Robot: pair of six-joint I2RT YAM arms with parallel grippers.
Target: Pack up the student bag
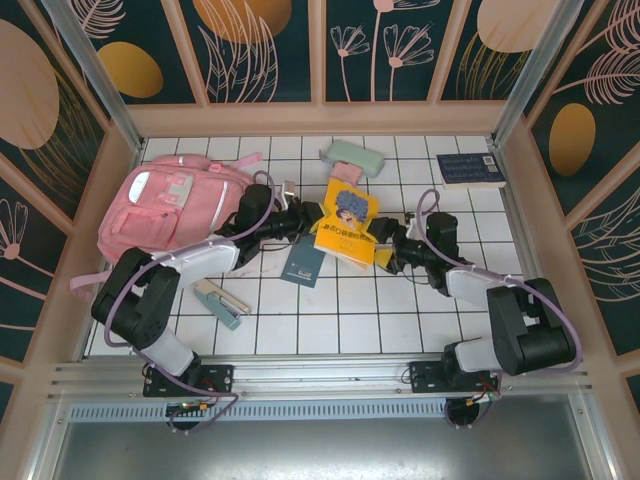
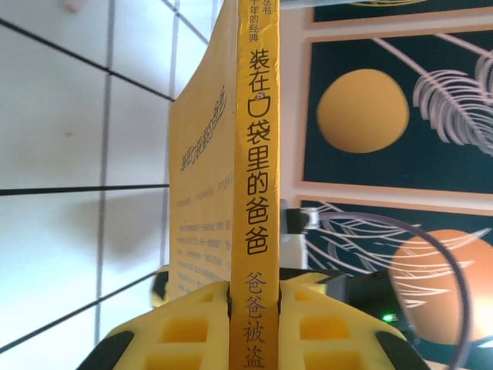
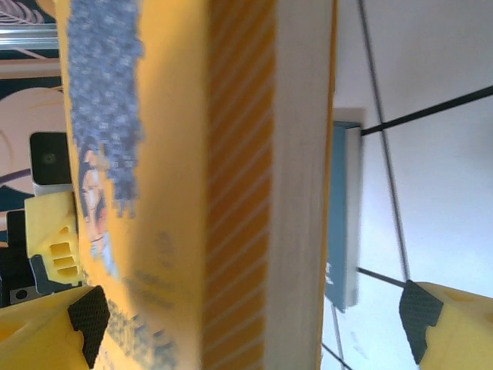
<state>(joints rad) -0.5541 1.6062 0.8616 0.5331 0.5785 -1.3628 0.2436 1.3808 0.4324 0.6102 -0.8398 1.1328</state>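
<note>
Top external: left jaws are clamping the yellow book (image 1: 345, 222) by its spine, right jaws are gaping around it; pink student bag (image 1: 165, 215) is lying left, teal booklet (image 1: 303, 265) beneath.

A yellow book (image 1: 345, 222) sits mid-table, its cover showing a blue-haired figure. In the left wrist view its spine (image 2: 254, 193) stands upright with black Chinese characters down it. In the right wrist view its pale page edge (image 3: 300, 193) faces the camera. A dark teal booklet (image 1: 302, 266) lies flat on the white tiled table (image 1: 340, 310), just near-left of the yellow book, its top corner tucked beneath it. A mint pencil case (image 1: 353, 157) lies just beyond the book, toward the far wall. A dark blue book (image 1: 470, 169) lies flat in the far right corner. A stapler (image 1: 220, 303) lies near left. Dark panels (image 1: 250, 50) with leaf and orange disc patterns wall the table.
</note>
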